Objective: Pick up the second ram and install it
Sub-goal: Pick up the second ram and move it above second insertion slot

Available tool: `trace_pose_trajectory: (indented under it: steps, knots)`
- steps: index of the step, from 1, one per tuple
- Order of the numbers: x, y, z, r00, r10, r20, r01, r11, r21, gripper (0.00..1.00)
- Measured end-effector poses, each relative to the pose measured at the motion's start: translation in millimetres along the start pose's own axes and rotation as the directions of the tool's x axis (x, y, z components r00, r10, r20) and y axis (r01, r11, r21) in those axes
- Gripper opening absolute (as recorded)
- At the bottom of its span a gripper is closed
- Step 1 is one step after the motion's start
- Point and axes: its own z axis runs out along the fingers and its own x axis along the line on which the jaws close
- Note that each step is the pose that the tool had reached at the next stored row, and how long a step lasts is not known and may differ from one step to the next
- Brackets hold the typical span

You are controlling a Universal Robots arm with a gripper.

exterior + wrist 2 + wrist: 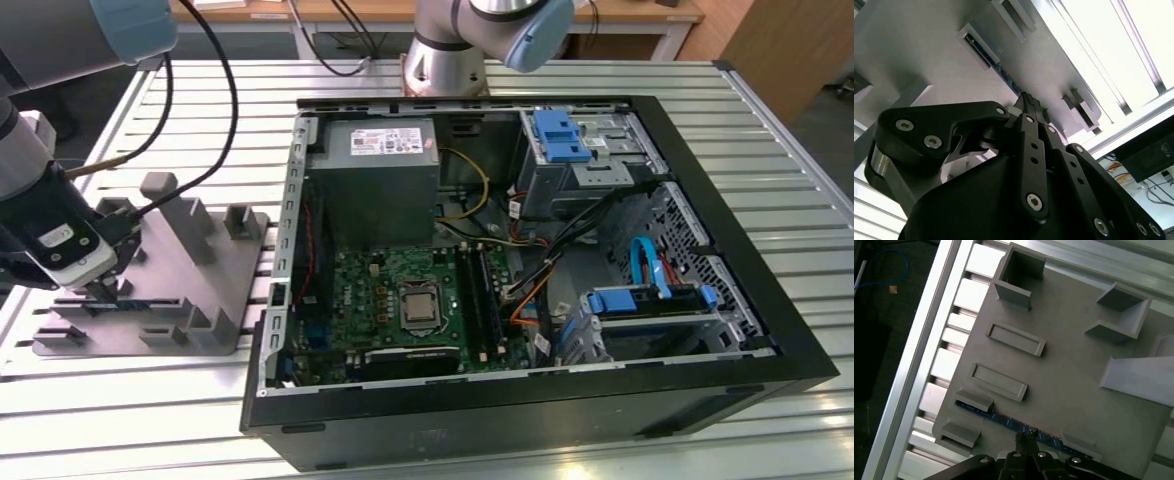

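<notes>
Okay, gripper (100, 292) is at the lower left of the exterior view, down on the grey tray (200, 290) that sits on the slatted table (801, 200). Fingers are pinched nearly together on the middle of the memory stick (134, 303).

The stick stands on its long edge along the tray's near side. In the exterior view its long axis runs roughly left to right across the frame.

First wrist view:
- Shows the full length of the memory stick (989, 416).
- One end sits in a holder block (973, 401), the other in a second block (1079, 446).
- The gripper (1026, 437) is at about mid-length.
- Two shallow rectangular pockets (1016, 340) lie further in on the tray.

Second wrist view:
- Shows the black finger linkages converging at the tip (1029, 102).
- The stick (1006, 75) runs away from the tip into a block (976, 45).

The exterior view adds the open computer case (534, 410) at centre and right, just beside the tray. The green motherboard (387, 290) lies flat inside it. The stick is still in the tray, not in the case.
</notes>
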Motion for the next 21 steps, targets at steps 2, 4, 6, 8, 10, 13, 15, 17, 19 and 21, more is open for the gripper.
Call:
trace_pose_trajectory:
  steps: [2, 4, 6, 8, 10, 13, 15, 17, 19, 21]
  knots:
    - [0.0, 0.0, 0.0, 0.9999, -0.016, -0.0002, 0.016, 0.9999, 0.0008, 0.1]
    - [0.0, 0.0, 0.0, 0.9995, -0.032, -0.0004, 0.032, 0.9995, 0.0017, 0.1]
    - [0.0, 0.0, 0.0, 0.9988, -0.048, -0.0006, 0.048, 0.9988, 0.0024, 0.1]
    - [0.0, 0.0, 0.0, 0.998, -0.063, -0.0007, 0.063, 0.998, 0.0032, 0.1]
    - [0.0, 0.0, 0.0, 0.997, -0.078, -0.0009, 0.078, 0.997, 0.0039, 0.1]
    - [0.0, 0.0, 0.0, 0.9947, -0.103, -0.0013, 0.103, 0.9947, 0.0052, 0.1]
    - [0.0, 0.0, 0.0, 0.9929, -0.119, -0.0016, 0.119, 0.9929, 0.006, 0.1]
    - [0.0, 0.0, 0.0, 0.9907, -0.136, -0.0018, 0.136, 0.9907, 0.0069, 0.1]
    - [0.0, 0.0, 0.0, 0.9882, -0.153, -0.0022, 0.153, 0.9882, 0.0077, 0.1]
    - [0.0, 0.0, 0.0, 0.9854, -0.17, -0.0025, 0.17, 0.9854, 0.0085, 0.1]
